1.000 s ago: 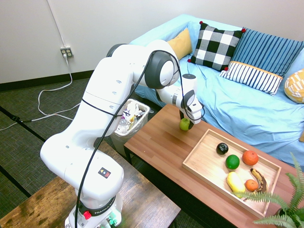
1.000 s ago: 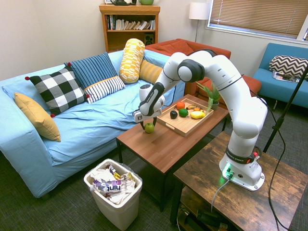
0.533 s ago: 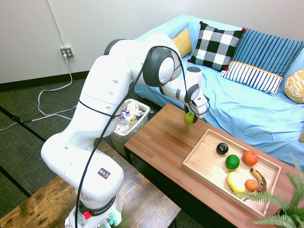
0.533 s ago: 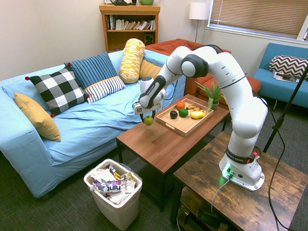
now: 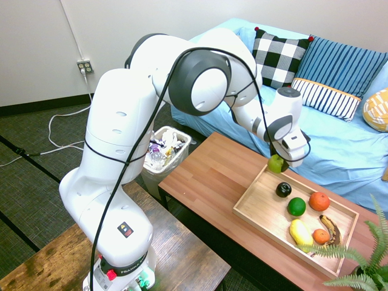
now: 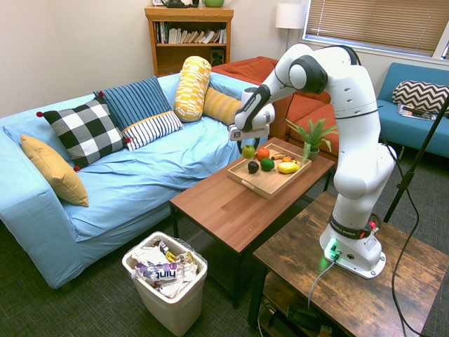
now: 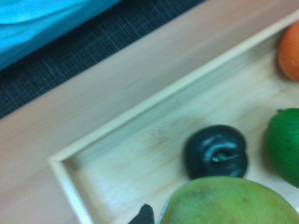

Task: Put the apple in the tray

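Shifted trayward: apple (image 5: 275, 163), grasped in pincer (image 5: 280, 159) (off tabletop), seemingly above tray (image 5: 254, 193) corner.

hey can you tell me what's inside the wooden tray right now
The tray holds a black plum-like fruit, green, orange and yellow fruits, a smaller orange one and a banana. Fern fronds partly cover one corner.

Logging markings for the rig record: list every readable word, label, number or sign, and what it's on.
"FRANKA": black band at the robot arm's base, rest of the line cut off.
"hint": bottle in the trash bin.
Too small to read: warning label on the arm, book spines.
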Controlling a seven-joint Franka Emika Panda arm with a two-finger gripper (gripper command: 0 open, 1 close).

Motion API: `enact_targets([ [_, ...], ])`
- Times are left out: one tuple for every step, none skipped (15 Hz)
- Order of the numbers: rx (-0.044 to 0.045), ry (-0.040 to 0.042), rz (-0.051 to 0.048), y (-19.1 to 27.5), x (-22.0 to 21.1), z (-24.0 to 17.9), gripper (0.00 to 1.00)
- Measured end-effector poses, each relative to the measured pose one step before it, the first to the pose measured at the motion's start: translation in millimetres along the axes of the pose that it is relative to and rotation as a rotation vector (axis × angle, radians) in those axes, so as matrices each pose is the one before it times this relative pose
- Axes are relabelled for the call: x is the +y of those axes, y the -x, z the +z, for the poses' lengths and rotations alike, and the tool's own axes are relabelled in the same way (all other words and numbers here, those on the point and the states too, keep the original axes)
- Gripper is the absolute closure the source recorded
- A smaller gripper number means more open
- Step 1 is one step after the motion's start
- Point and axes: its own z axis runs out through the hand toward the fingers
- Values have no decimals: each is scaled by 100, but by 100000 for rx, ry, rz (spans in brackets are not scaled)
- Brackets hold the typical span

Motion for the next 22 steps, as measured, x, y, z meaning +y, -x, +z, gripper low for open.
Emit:
enact_targets([
  [-912, 1251, 1325, -895, 1527, 777, 100],
  [-994, 1019, 859, -553, 1244, 717, 100],
  [-664, 544, 748, -394, 1100, 658, 100],
  [-543, 540, 585, -279, 935, 619, 100],
  [-800, 928, 312, -170, 835, 712, 100],
  [-772, 773, 291, -145, 718, 747, 100],
  [-406, 774, -237, -79, 546, 905, 100],
  [-426, 922, -295, 147, 407, 1030, 100],
  [-438, 960, -170, 219, 248, 1065, 100],
  [-294, 492, 24, 202, 179, 953, 100],
  [-12, 425, -83, 130, 187, 901, 100],
  [-264, 546, -134, 114, 143, 855, 100],
  [-414, 529, -198, 83, -60, 690, 100],
  [-444, 131, -154, 99, -188, 449, 100],
  [-239, 50, -258, 134, -214, 292, 100],
  [-260, -105, -241, 111, -190, 187, 0],
  [-279, -124, -349, 57, -93, 129, 0],
  [-183, -79, -423, 12, -37, 84, 0],
  [-158, -78, -353, -16, 20, 32, 0],
  [-132, -136, -249, -35, 18, -4, 0],
  [-83, -24, -430, -16, 23, 20, 0],
  [-96, 18, -406, -8, 33, 41, 0],
])
